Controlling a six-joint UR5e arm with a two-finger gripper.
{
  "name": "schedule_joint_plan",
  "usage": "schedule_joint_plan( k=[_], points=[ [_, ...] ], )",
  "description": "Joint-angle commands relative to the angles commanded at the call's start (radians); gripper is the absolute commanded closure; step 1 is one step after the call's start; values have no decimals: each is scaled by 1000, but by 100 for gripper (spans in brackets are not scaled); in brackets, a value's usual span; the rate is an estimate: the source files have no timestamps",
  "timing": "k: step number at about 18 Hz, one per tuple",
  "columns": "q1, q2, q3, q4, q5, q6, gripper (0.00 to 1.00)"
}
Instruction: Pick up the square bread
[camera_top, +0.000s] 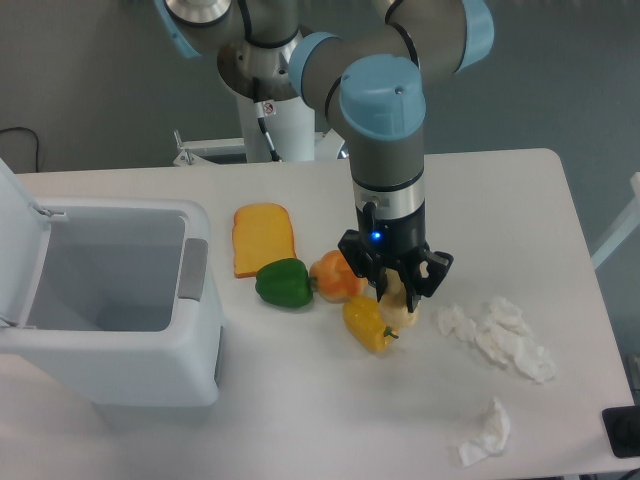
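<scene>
With the gripper (397, 295) down over the square bread (400, 306) just beside the yellow pepper (367, 324), its jaws' grip hidden, squeeze gently before lifting.

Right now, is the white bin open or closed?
Open. The white bin has its lid raised at the left, and the inside shows; I see nothing in it.

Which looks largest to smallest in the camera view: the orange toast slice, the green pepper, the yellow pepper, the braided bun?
1. The orange toast slice, clearly largest.
2. The green pepper.
3. The yellow pepper and the braided bun: they look alike, and the gripper partly hides the bun, so I do not rank them.
</scene>
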Motion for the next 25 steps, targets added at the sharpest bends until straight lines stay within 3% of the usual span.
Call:
schedule_joint_plan(
  k=[25],
  points=[
    [0, 2, 0, -2, -37, 0, 55]
  ],
)
